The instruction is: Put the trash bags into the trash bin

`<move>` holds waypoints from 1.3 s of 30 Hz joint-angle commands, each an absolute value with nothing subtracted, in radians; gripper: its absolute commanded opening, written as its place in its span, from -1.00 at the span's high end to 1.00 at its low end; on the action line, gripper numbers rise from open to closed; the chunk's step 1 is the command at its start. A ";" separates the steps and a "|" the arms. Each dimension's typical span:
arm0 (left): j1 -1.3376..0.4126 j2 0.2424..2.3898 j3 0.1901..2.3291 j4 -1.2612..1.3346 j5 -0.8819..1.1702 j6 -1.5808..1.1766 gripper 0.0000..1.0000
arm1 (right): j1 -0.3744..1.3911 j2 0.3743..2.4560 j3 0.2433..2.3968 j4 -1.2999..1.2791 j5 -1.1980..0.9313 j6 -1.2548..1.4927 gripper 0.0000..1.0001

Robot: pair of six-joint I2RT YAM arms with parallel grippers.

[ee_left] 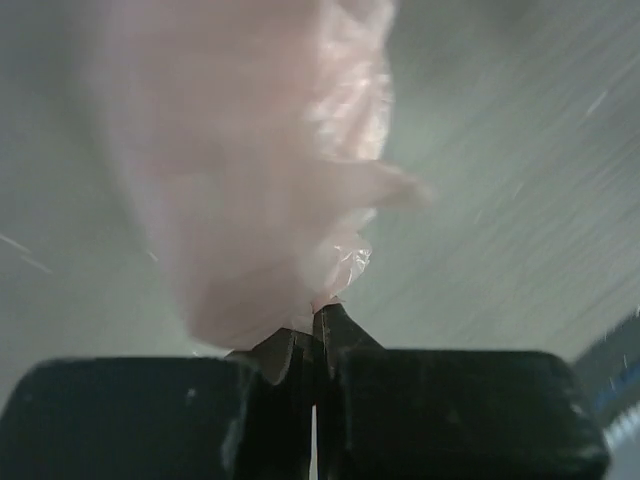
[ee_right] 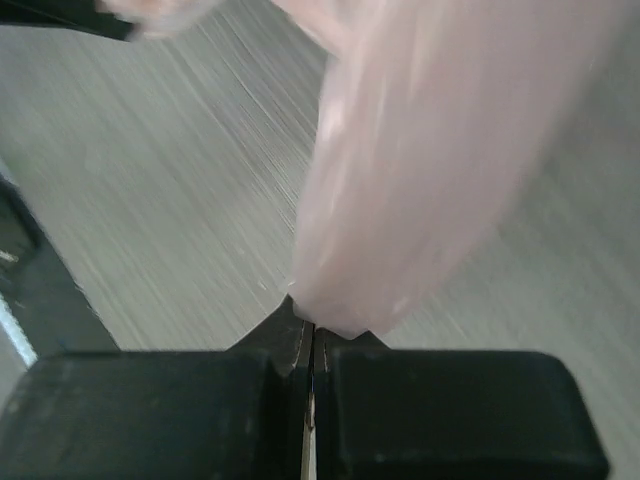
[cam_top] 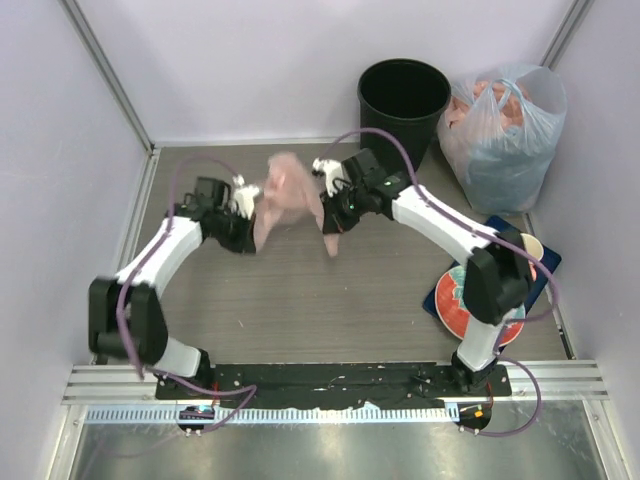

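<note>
Nearest the camera in the top view are the two arm bases, bolted to a black strip along the near edge of the table, which has a grey wood-grain top. A bit farther in on the right, just behind the right arm's base, there's a red plate lying on something flat and blue. The arm covers part of it.

Around the middle of the table both arms reach in toward each other. The left gripper is clamped tight on an edge of the pink trash bag. In the left wrist view its tips pinch a crinkly bit of the film and the rest of the bag billows out blurry in front of the lens. Same story for the right gripper: in its wrist view the jaws are squeezed together on a gathered corner, with the bag spreading away toward the upper right.

So the bag hangs between the two grippers, bunched up, with one tail drooping down below the right one. It's pretty motion-blurred in all three views.

Farther back, against the far wall, is the black trash bin, standing upright, mouth open. The pink bag is to its left and nearer, not touching it and not inside. Just right of the bin sits a bulging clear-bluish bag with pink and blue stuff in it, in the far right corner.
</note>
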State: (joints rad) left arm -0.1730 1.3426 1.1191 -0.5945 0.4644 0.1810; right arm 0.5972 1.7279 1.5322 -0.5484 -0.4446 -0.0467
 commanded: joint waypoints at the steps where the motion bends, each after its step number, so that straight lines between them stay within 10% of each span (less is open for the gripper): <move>1: -0.166 1.417 1.189 -0.886 0.414 0.190 1.00 | 0.561 1.812 1.614 -0.742 -0.377 -0.141 0.99; 9: 0.029 1.277 1.876 -0.359 0.511 -0.211 1.00 | 0.387 1.916 2.597 -0.605 -0.514 0.186 0.99; 11: 0.009 1.168 1.628 -0.062 0.546 -0.253 1.00 | 0.420 1.783 2.370 -0.394 -0.520 0.178 0.99; 16: -0.190 1.201 1.164 -0.591 0.352 0.055 1.00 | 0.590 1.665 1.657 -0.547 -0.361 -0.032 0.99; 25: -0.173 1.204 1.263 -0.816 0.528 0.068 1.00 | 0.575 1.789 1.724 -0.873 -0.471 -0.146 0.99; 33: -0.074 1.241 1.834 -0.340 0.481 -0.195 1.00 | 0.399 1.945 2.688 -0.651 -0.563 0.184 0.99; 39: -0.106 1.074 1.409 -0.274 0.516 -0.067 1.00 | 0.526 1.591 1.865 -0.383 -0.530 0.010 0.99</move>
